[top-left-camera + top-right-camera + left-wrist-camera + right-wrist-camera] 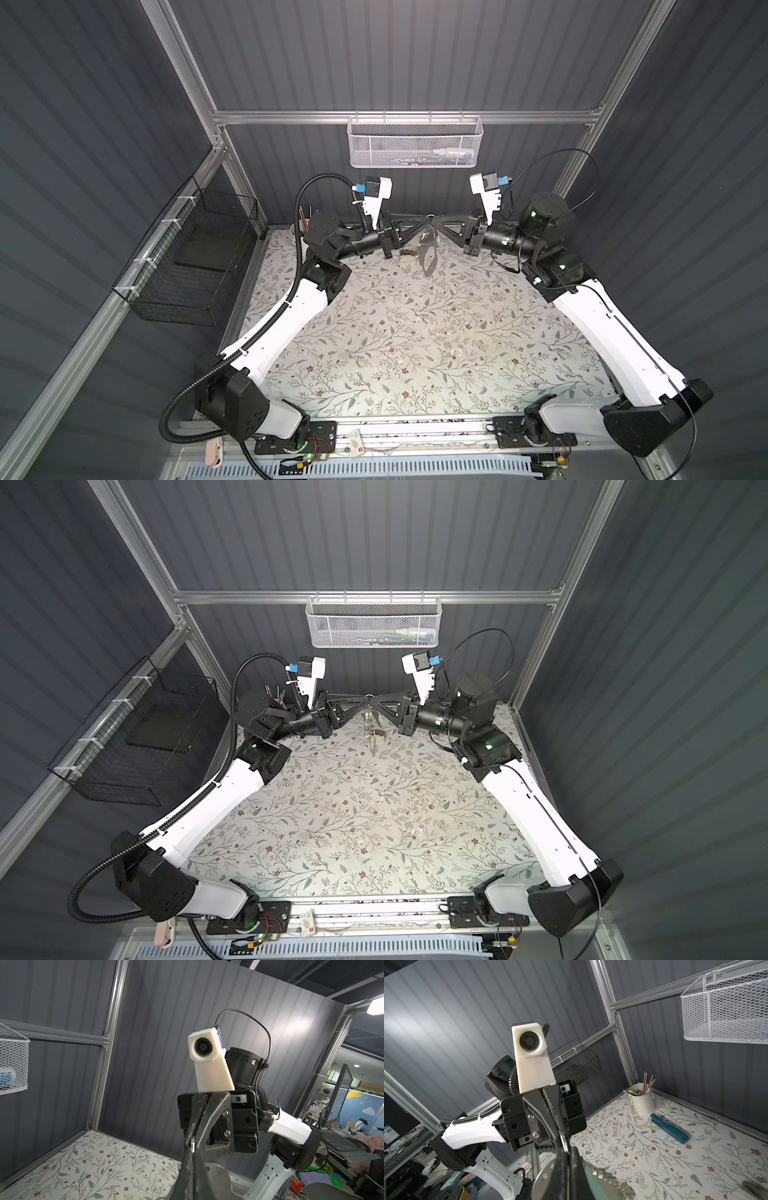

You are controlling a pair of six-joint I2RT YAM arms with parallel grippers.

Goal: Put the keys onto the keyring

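Observation:
In both top views my two grippers meet tip to tip, raised above the back of the table. The left gripper (424,219) (191,1148) is shut on a small silver wire ring (192,1144) of the keyring. The right gripper (435,219) (568,1152) is shut on the same ring (563,1138) from the other side. The keyring's flat grey fob (428,258) (371,739) hangs below the fingertips, its rounded end (545,1176) close to the right wrist camera. The keys (607,1183), a mint-green tag with a toothed metal blade, hang beside the right fingers; I cannot tell whether they are on the ring.
A teal oblong case (669,1128) and a white cup of pencils (642,1099) stand near the back left corner. A tan-and-white lump (408,253) lies on the floral mat under the grippers. A white mesh basket (414,141) hangs on the back rail and a black wire basket (187,257) on the left wall.

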